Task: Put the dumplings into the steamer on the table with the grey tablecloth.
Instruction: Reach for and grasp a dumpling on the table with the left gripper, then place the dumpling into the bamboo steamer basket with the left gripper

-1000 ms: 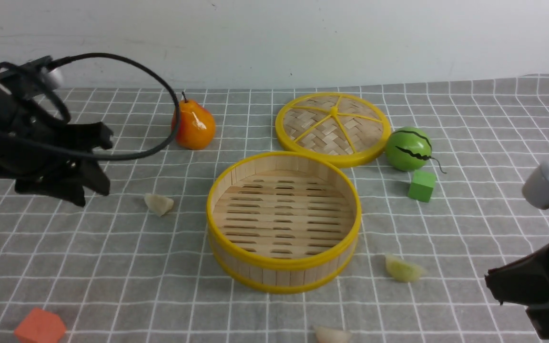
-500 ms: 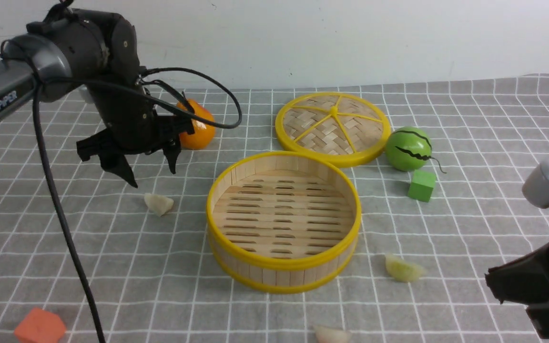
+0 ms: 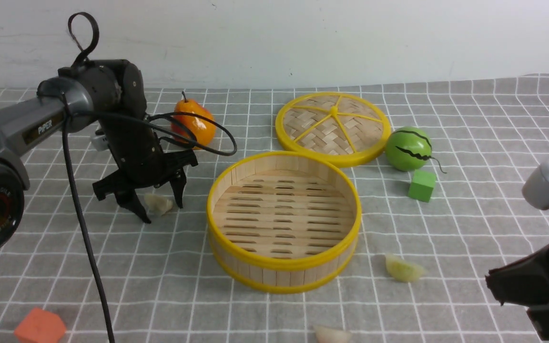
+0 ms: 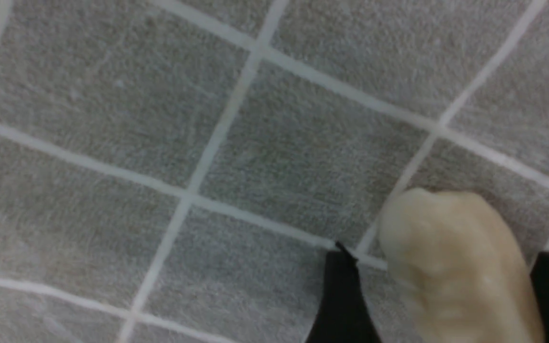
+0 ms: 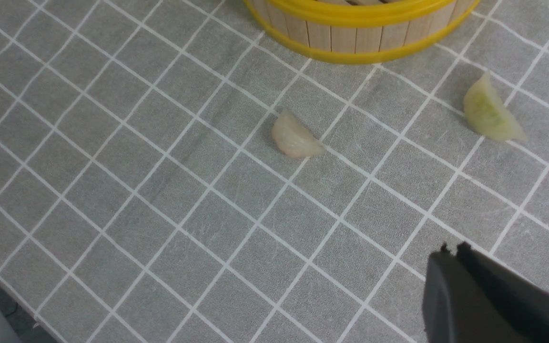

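The steamer (image 3: 284, 164) stands empty mid-table on the grey tablecloth (image 3: 470, 200). My left gripper (image 3: 162, 213) is open and down at the cloth, one finger on each side of a cream dumpling (image 3: 159, 203), just left of the steamer. That dumpling (image 4: 455, 267) fills the gap between the fingers in the left wrist view. A yellowish-green dumpling (image 3: 403, 269) lies right of the steamer and also shows in the right wrist view (image 5: 489, 112). A pale dumpling (image 3: 331, 334) lies at the front edge and shows in the right wrist view (image 5: 295, 136). My right gripper (image 5: 452, 249) is shut and empty, low at the right.
The woven lid (image 3: 332, 126) lies behind the steamer. An orange pear (image 3: 193, 125) stands at the back left. A green melon (image 3: 409, 148) and a green cube (image 3: 421, 186) sit at the right. An orange block (image 3: 40, 327) is at the front left.
My left arm swung in from the far left, then dropped to the cloth so its open fingers straddle the cream dumpling. The right arm has not moved.
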Tool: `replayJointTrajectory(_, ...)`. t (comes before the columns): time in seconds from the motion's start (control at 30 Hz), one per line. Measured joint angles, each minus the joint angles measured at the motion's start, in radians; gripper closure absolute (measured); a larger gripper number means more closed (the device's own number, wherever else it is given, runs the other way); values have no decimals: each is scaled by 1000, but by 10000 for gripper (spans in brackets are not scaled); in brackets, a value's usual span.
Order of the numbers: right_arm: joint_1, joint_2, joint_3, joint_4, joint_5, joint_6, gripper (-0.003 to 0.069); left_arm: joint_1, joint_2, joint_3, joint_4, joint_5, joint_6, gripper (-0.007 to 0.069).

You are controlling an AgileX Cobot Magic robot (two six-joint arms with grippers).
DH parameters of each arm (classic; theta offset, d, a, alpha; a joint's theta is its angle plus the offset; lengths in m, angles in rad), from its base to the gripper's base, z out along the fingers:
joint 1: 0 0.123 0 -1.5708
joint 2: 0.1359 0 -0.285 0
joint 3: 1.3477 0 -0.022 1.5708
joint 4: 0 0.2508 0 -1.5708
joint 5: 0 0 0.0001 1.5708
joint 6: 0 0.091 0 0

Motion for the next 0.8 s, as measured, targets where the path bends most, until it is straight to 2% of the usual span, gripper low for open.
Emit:
replayJointTrajectory(0.17,0,0,0,0,-3,0,652,0,-2,-4,5,15,14,402)
replayJointTrajectory(0.37,0,0,0,0,0,-1,650,-1,-32,-5,38,15,77,396)
replayJointTrajectory(0.53,0,0,0,1,0,-2,647,-27,-162,-4,51,6,166,398)
replayJointTrajectory(0.67,0,0,0,6,-4,-2,645,-135,-256,-6,58,3,226,399)
replayJointTrajectory(0.8,0,-3,0,8,3,-2,639,-300,-260,-6,48,-49,246,400)
